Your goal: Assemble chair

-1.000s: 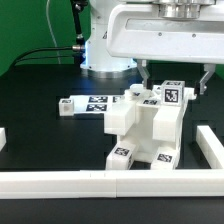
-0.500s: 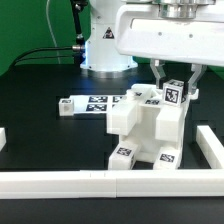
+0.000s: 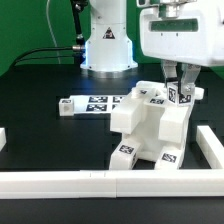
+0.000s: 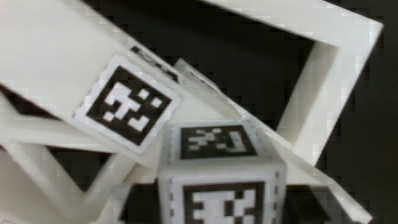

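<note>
The chair (image 3: 148, 128) is a chunky white stack of tagged slabs and blocks at the table's middle. A tagged white block (image 3: 182, 94) sits at its top, toward the exterior view's right. My gripper (image 3: 178, 90) reaches down from above, with its grey fingers (image 3: 168, 80) closed against both sides of that block. In the wrist view the same block (image 4: 217, 185) fills the lower middle with two tags showing. A tagged slab (image 4: 128, 100) and white frame bars (image 4: 329, 90) lie beyond it. The fingertips are mostly hidden there.
The marker board (image 3: 97, 103) lies flat behind the chair, with a small tagged white piece (image 3: 67, 105) at its end. A long white rail (image 3: 90, 181) runs along the front and up the exterior view's right (image 3: 211, 146). The robot base (image 3: 106, 45) stands at the back.
The gripper has moved toward the exterior view's right over the chair's top block. Its fingers went from wide apart to closed on the block. The chair has shifted and turned slightly.
</note>
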`<state>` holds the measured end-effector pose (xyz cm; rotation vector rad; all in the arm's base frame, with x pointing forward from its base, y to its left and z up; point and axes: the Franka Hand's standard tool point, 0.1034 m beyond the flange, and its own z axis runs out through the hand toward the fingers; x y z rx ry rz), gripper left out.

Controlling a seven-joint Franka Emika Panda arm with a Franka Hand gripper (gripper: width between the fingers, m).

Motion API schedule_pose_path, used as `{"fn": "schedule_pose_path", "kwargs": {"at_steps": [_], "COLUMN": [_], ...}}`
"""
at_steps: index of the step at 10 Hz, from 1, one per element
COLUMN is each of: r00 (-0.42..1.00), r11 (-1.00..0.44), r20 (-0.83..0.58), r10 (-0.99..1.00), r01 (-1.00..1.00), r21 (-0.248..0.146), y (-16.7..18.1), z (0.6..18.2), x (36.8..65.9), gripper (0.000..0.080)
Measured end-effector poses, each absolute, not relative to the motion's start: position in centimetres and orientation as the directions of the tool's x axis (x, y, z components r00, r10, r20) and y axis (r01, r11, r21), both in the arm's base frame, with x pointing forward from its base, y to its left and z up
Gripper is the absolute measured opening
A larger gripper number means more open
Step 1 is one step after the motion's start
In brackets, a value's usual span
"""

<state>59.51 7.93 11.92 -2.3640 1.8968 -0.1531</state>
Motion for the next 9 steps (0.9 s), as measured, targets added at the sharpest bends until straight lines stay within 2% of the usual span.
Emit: {"fn": "schedule_pose_path", "kwargs": {"at_steps": [1, 3, 4, 5, 6, 7, 9], "r00": [0.119, 0.135, 0.136, 0.192, 0.271, 0.359, 0.611], "r11": [-0.115, -0.132, -0.133, -0.189, -0.268, -0.357, -0.61], "r20": [-0.016, -0.013, -0.013, -0.006, -0.008, -0.005, 0.017], "r10": [-0.993, -0.991, -0.991, -0.981, -0.963, -0.933, -0.792], "r01": [-0.982, -0.98, -0.98, -0.972, -0.957, -0.93, -0.789], "r21": [-0.151, -0.152, -0.151, -0.136, -0.11, -0.082, -0.071], "y": [8.1, 8.11, 8.11, 8.21, 8.54, 8.9, 8.78], "z": [11.9, 11.91, 11.87, 11.8, 11.85, 11.82, 11.34], "x": [59.55, 59.56, 59.54, 59.38, 59.32, 59.55, 59.73], "gripper": [0.0282, 0.0282, 0.034, 0.0477, 0.0477, 0.0616, 0.0639]}}
